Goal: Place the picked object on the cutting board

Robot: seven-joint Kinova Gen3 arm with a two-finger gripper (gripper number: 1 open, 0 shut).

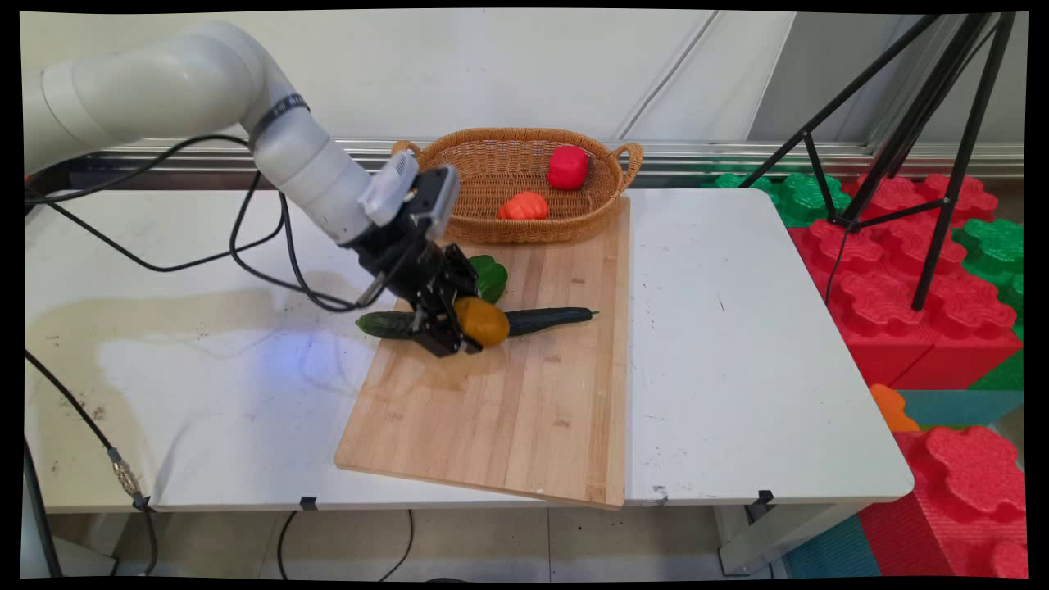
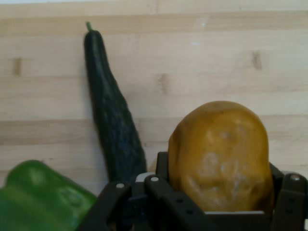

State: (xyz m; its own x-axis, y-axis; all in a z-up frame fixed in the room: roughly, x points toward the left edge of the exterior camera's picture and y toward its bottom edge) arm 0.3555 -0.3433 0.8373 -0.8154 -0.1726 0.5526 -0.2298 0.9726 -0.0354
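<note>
**Gripper clamped on a potato above the cutting board**

The gripper (image 1: 459, 332) grasps one yellow-brown potato (image 1: 482, 321); in the hand view the potato (image 2: 219, 156) sits wedged between the fingers (image 2: 163, 195), bulging out past them. It looks lifted just clear of the wooden cutting board (image 1: 508, 410), though from these angles I cannot tell for certain that it isn't touching.

Just behind it, one dark cucumber (image 1: 545, 319) lies lengthwise across the board, its left end sticking out past the board's edge over the tabletop (image 1: 737, 344). One green pepper (image 1: 490, 277) sits on the board near the gripper's far side, partly hidden by the wrist.

At the board's far end stands one wicker basket (image 1: 492, 221), holding two items apart from each other: one red pepper (image 1: 567, 167) and one orange piece (image 1: 524, 206), kind unclear.

Count: five produce items, one board, one basket.
</note>
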